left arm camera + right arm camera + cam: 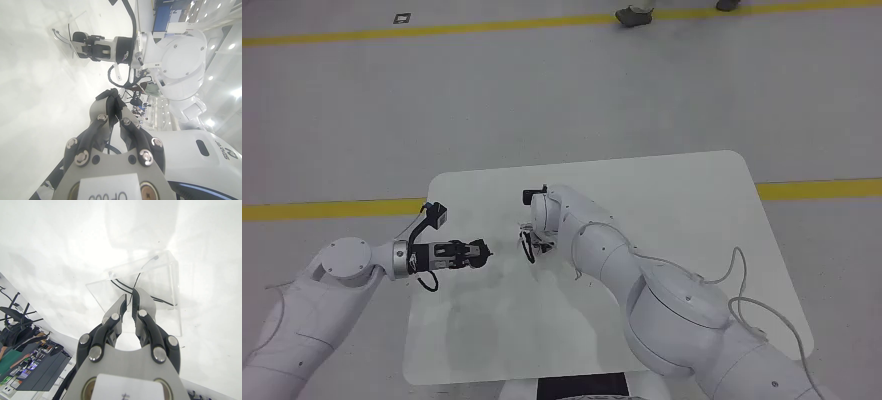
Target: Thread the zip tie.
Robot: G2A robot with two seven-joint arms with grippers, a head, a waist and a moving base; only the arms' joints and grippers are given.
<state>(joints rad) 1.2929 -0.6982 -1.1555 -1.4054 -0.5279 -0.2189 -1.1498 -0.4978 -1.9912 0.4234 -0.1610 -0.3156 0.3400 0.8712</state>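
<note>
Where the two arms meet near the centre of the top view, the right tool (529, 240) hangs over the white bench (692, 200). The left tool (482, 253) sits just to its left and slightly lower in the frame, pointing toward it. The two are near each other but apart.

In the right wrist view, a clear acrylic stand (166, 281) rests on the bench in the middle of the frame, directly ahead of the right tool. The black zip tie (136, 281) starts at the upper right of the stand and runs down over its clear top. Its thin tail ends in the gap between the fingers (137, 302). Those fingers stand a narrow slit apart, wider than the tail, and neither pad visibly presses on it. Two more thin black strips (162, 300) lie across the stand lower down, slanting from upper left to lower right.

In the left wrist view, the left tool is closed, with its black-padded tips pressed together at mid-frame. A thin black strand (111, 130) runs back between its fingers toward the wrist; I cannot tell whether it is a tie or a cable. At the upper left of that frame, the zip tie's tail stands up beside the right tool.
</note>
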